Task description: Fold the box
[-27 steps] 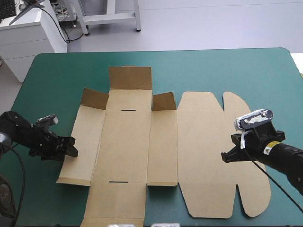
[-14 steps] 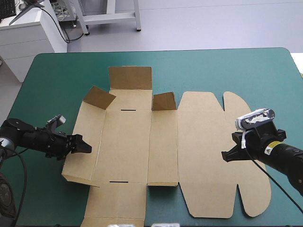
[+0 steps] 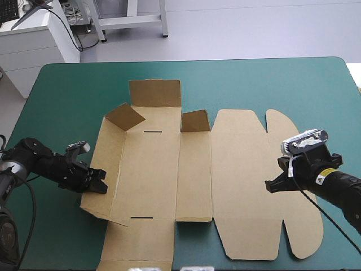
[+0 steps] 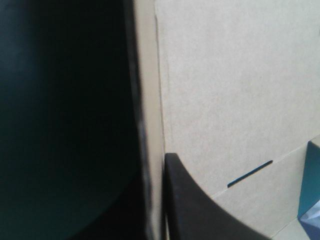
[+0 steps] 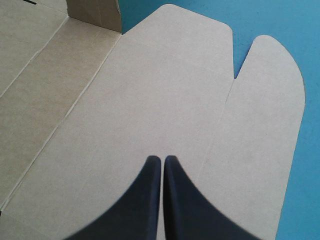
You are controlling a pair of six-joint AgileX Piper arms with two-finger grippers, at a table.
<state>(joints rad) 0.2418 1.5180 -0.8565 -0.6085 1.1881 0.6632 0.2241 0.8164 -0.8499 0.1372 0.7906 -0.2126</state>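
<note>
The brown box [image 3: 152, 169] lies as a cut sheet in the middle of the table, its lid panel [image 3: 248, 180] flat on the right. Its left wall [image 3: 104, 164] tilts up off the teal-green cover. My left gripper [image 3: 100, 187] is shut on that wall's outer edge near the front; in the left wrist view the board's edge [image 4: 150, 100] runs between the left gripper [image 4: 157, 157] fingers, with the floor panel and a slot [image 4: 250, 173] beyond. My right gripper [image 3: 269, 186] is shut and hovers over the lid panel [image 5: 150, 90]; the right gripper [image 5: 162, 162] fingers meet in one arch.
Small flaps stand up at the far left corner [image 3: 125, 117] and the far middle [image 3: 195, 121]. The far flap [image 3: 155, 93] stands up and the near flap [image 3: 138, 240] lies flat. Bare teal-green cover [image 3: 271, 84] surrounds the sheet, widest along the far edge.
My left gripper moved right to the left wall and shut on it. The wall rose from flat to tilted, and the far left corner flap swung inward. The right arm stayed still.
</note>
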